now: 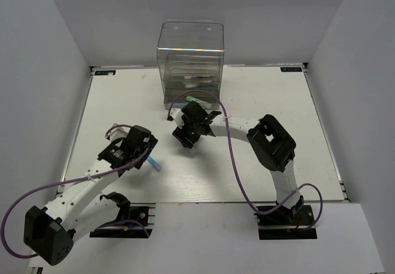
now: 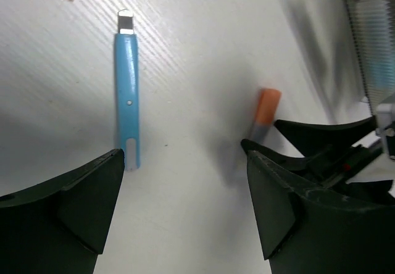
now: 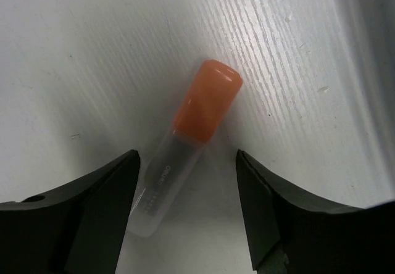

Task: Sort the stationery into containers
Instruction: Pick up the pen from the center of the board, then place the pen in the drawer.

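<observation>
A clear marker (image 3: pixel 207 101) with an orange cap lies flat on the white table. My right gripper (image 3: pixel 186 160) is open and low over it, with the clear end between the jaws, nearer the left finger. From above, the right gripper (image 1: pixel 184 136) hides it. A light-blue utility knife lies on the table ahead of my open, empty left gripper (image 2: pixel 183 163), just off its left finger; it also shows in the top view (image 1: pixel 154 163). The orange-capped marker (image 2: pixel 266 108) shows in the left wrist view too. The clear drawer cabinet (image 1: pixel 190 55) stands at the back centre.
Thin pens show faintly inside the cabinet's drawers. A small mint-green piece (image 1: pixel 192 93) pokes out at the cabinet's base. The right arm's black fingers (image 2: pixel 321 144) reach into the left wrist view. The cabinet's corner (image 2: pixel 370 45) stands at the right of that view.
</observation>
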{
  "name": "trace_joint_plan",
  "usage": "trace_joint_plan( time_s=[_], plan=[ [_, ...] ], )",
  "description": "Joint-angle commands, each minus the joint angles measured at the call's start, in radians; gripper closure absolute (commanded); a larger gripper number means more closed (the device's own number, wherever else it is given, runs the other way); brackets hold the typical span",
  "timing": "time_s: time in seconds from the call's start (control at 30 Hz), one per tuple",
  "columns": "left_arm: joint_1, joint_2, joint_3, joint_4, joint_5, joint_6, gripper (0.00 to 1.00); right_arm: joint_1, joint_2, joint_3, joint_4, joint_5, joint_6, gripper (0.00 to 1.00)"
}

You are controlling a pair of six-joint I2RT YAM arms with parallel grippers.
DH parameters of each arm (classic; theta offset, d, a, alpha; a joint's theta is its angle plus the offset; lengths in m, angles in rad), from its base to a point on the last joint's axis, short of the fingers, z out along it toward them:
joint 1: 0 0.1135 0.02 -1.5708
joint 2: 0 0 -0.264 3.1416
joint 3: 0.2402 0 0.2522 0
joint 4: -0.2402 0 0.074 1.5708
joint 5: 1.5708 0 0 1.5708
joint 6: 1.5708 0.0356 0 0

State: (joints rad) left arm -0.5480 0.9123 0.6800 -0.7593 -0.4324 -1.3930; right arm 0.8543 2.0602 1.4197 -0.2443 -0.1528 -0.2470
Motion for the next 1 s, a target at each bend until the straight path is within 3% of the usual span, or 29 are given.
trace_joint_plan(
  time_s=[0.0, 0.07, 0.17, 0.2, 0.33, 0.57, 0.97],
  plan=[
    [-0.001, -0.015, -0.017, -0.055, 0.004, -0.02, 0.1, 0.023, 0.024, 0.012, -0.027, 0.054, 0.023, 0.36],
    [-0.001, -0.015, -0.042, -0.055, 0.004, -0.029, 0.1, 0.034, 0.018, -0.013, -0.013, 0.068, 0.015, 0.42],
    [-0.001, -0.015, -0.066, -0.055, 0.023, -0.055, 0.1, 0.04, -0.009, -0.068, 0.006, 0.093, -0.015, 0.63],
    [-0.001, -0.015, -0.082, -0.055, 0.036, -0.067, 0.1, 0.037, -0.021, -0.103, 0.014, 0.098, -0.037, 0.75],
    [-0.001, -0.006, -0.105, -0.064, 0.06, -0.077, 0.09, 0.025, -0.118, -0.168, 0.062, 0.098, -0.115, 1.0],
    [-0.001, -0.006, -0.135, -0.064, 0.078, -0.077, 0.09, -0.012, -0.319, -0.188, 0.166, 0.096, -0.287, 1.0],
    [-0.001, -0.026, -0.172, -0.055, 0.087, -0.077, 0.09, -0.096, -0.316, -0.042, 0.322, 0.131, -0.431, 1.0]
  ],
)
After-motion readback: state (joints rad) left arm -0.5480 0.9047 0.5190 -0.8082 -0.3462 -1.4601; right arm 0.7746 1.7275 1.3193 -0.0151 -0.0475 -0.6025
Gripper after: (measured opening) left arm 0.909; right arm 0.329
